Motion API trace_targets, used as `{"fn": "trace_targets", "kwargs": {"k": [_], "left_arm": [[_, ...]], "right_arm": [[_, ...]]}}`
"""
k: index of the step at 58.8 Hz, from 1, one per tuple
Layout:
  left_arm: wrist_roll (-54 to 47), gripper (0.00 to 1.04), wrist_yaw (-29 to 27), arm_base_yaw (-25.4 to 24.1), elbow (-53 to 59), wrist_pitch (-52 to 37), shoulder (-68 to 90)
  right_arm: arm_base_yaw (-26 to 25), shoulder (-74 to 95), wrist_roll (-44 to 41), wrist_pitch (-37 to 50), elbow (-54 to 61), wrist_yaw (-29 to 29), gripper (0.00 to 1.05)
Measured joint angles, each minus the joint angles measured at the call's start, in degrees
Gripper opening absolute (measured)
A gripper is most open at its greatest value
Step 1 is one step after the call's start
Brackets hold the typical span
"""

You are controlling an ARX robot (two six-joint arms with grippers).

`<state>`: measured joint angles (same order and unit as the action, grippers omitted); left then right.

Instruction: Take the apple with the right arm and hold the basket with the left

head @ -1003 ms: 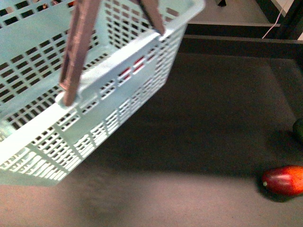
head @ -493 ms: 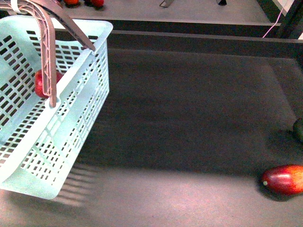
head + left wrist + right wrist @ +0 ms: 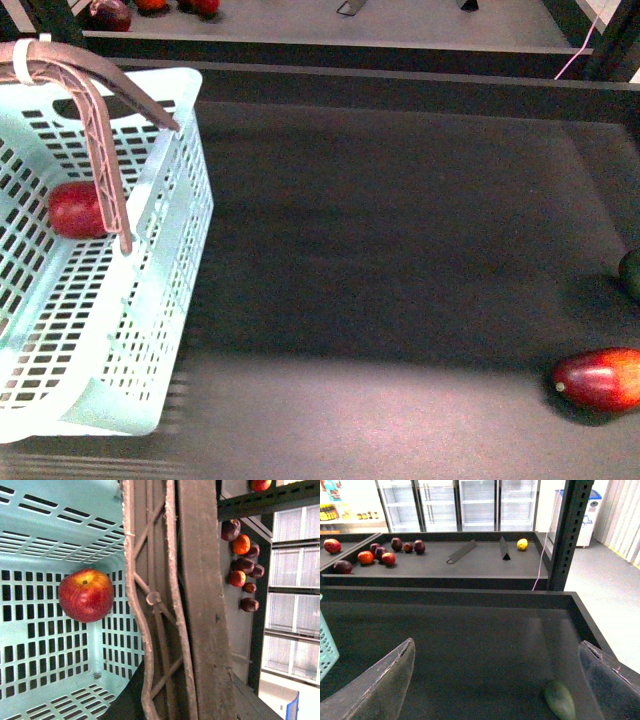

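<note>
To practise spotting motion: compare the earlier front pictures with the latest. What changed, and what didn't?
The basket swung left and levelled out; the apple inside it now shows plainly. The red elongated fruit and the dark green fruit stayed put.

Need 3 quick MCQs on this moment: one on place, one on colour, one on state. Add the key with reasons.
1. Where is the apple?
A) on the table beside the elongated red fruit
B) inside the basket
C) on the far shelf

2. What colour are the basket's swing handles?
A) white
B) black
C) brownish-mauve

3. What state is the right gripper in?
A) open and empty
B) shut on the apple
C) shut on a basket handle

Key:
1 B: the left wrist view shows it lying on the basket's slotted floor.
2 C: both handles stand out against the mint-blue walls.
3 A: its fingers stand wide apart and hold nothing. A green fruit lies loose beyond them.
</note>
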<state>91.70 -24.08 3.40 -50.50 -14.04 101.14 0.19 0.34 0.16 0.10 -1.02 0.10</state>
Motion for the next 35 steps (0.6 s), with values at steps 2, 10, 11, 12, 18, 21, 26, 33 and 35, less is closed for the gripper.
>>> {"fn": "trace_targets", "kwargs": {"k": [2,10,11,12,18,21,26,33,35], "left_arm": [[0.17,0.16,-0.04,-0.04,0.85,-0.17,-0.17],[0.66,0.16,-0.24,0.15,3.52,-0.48,-1.84],[0.74,0.16,-0.22,0.26,3.69,-0.42,-2.01],[0.76,0.16,-0.2,0.28,3.76,-0.35,-2.08],[0.79,0.16,-0.07,0.83,3.82,0.5,-2.16],[0.98,0.27,0.57,1.14,3.78,1.46,-2.25],[1.11,0.46,1.16,2.05,2.99,4.04,-2.27],[1.33,0.69,1.2,2.62,1.38,6.49,-2.69],[1.57,0.76,1.2,2.8,1.07,7.74,-3.15]], "right_arm": [[0.0,0.0,0.0,0.0,0.0,0.0,0.96],[0.0,0.0,0.0,0.0,0.0,0.0,0.96],[0.0,0.0,0.0,0.0,0.0,0.0,0.96],[0.0,0.0,0.0,0.0,0.0,0.0,0.96],[0.0,0.0,0.0,0.0,0.0,0.0,0.96],[0.0,0.0,0.0,0.0,0.0,0.0,0.96],[0.0,0.0,0.0,0.0,0.0,0.0,0.96],[0.0,0.0,0.0,0.0,0.0,0.0,0.96],[0.0,0.0,0.0,0.0,0.0,0.0,0.96]]}}
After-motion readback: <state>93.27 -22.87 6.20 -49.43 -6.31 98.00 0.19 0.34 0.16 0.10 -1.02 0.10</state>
